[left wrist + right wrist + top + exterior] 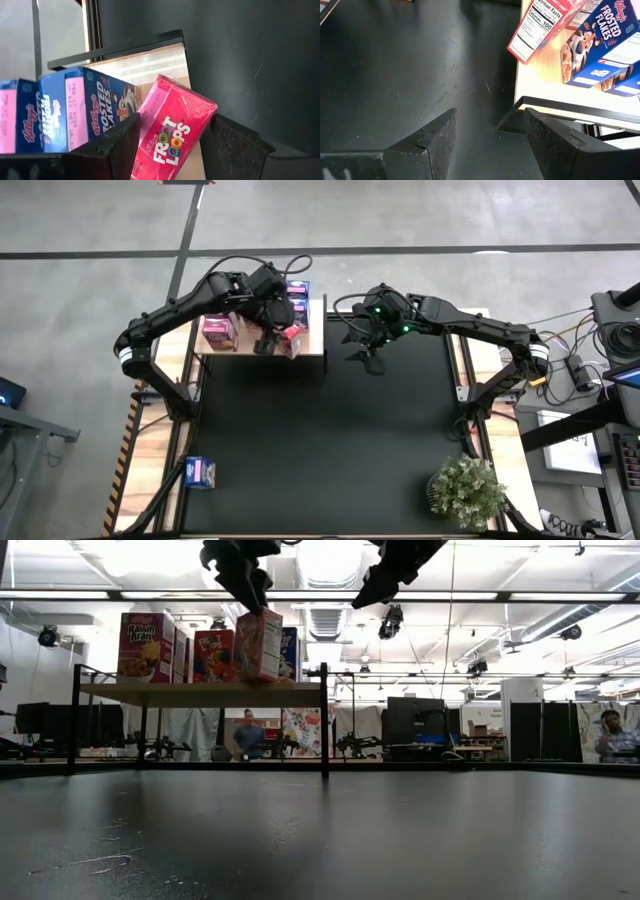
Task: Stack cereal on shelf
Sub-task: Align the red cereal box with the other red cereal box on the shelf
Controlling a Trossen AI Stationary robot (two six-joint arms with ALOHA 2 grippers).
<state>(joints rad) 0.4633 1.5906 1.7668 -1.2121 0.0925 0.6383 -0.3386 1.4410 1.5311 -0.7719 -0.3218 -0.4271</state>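
**Over the shelf, a tilted Froot Loops box between the left fingers**

Above the pale wooden shelf at the far left of the black desk, the left gripper hangs with its fingers spread wide on either side of a pink Froot Loops box. That box leans at a tilt on the shelf's near end (whether the fingers actually press on it I cannot tell). Just beside it stand blue Frosted Flakes boxes, and a Raisin Bran box stands at the shelf's other end. Another blue box lies well apart, at the desk's near left edge. The right gripper hovers over the desk just beside the shelf's corner, fingers open and holding nothing. A potted plant sits at the near right.
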